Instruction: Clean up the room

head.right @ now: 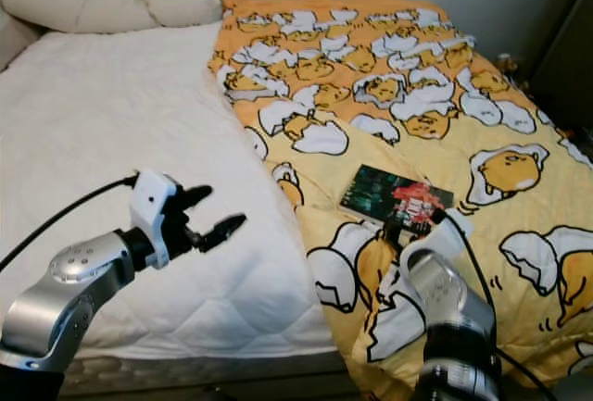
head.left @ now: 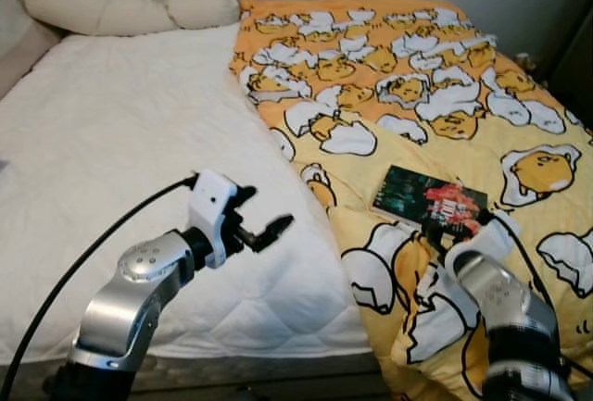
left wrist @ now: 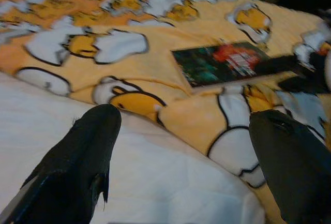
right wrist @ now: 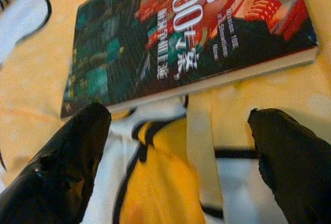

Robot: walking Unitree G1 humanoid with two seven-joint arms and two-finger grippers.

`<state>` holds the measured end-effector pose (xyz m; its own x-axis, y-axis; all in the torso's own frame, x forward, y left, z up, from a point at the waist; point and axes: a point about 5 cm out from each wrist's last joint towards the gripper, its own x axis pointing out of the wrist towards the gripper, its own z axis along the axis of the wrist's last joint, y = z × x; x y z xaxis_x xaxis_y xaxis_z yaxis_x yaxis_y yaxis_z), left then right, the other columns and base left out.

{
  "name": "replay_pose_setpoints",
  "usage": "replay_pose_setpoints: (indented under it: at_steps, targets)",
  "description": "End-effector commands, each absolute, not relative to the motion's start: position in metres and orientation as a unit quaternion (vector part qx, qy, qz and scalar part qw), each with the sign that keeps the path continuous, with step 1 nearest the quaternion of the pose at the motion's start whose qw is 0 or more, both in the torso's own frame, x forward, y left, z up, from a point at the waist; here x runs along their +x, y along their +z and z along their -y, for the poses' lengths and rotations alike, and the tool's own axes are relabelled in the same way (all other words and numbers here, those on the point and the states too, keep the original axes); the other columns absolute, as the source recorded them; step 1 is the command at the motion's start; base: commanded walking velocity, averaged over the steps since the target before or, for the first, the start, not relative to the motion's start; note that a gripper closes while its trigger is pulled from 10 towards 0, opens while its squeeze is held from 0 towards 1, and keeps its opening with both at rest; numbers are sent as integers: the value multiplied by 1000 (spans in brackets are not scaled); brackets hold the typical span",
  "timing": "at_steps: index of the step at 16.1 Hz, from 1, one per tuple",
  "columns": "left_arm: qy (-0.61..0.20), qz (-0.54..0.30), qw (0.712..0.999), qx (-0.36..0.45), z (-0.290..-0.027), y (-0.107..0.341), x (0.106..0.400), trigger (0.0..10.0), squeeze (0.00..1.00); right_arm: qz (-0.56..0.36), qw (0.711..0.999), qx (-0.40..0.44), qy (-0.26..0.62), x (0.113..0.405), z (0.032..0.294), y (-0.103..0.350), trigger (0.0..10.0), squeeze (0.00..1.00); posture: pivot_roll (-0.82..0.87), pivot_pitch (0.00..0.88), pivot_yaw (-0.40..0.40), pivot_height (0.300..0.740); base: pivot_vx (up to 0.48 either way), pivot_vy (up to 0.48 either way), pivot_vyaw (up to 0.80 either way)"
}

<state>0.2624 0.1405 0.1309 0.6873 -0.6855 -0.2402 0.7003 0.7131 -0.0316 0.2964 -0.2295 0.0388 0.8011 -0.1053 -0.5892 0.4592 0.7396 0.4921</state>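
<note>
1. The right gripper (right wrist: 176, 151) has its fingers spread wide, hovering just short of the near long edge of the paperback book (right wrist: 191, 32), not touching it.
2. The book lies flat on the yellow egg-print duvet (head.left: 445, 105), on the right half of the bed.
3. The left gripper (head.left: 264, 227) is held above the white quilted mattress cover (head.left: 120, 160) with fingers parted, empty.
4. To grip well, I judge the right fingers should straddle the book's edge, one sliding under into the soft duvet, then close squarely so the cover does not bend.
</note>
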Motion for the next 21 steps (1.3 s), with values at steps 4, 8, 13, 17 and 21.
replay_pose_setpoints:
  at_steps: [4,8,13,17,21]
  targets:
    - [-408,-119,904,49,-141,141,262,10000,0,-239,877,377,-180,312,240,37,10000,1000,42,0,91,740,0,0,0]
    - [-420,-124,897,58,-145,145,255,10000,0,-230,855,418,-203,315,243,35,10000,1000,88,0,98,740,0,0,0]
    - [-404,-110,907,52,-150,150,246,10000,0,-142,831,494,-211,318,243,36,10000,0,119,0,81,740,0,0,0]
    - [-393,-91,914,40,-147,154,246,10000,0,-84,800,557,-205,318,235,35,10000,0,129,0,83,740,0,0,0]
    - [-386,-78,918,37,-148,157,243,10000,0,-47,763,598,-243,304,233,18,10000,0,153,0,96,740,0,0,0]
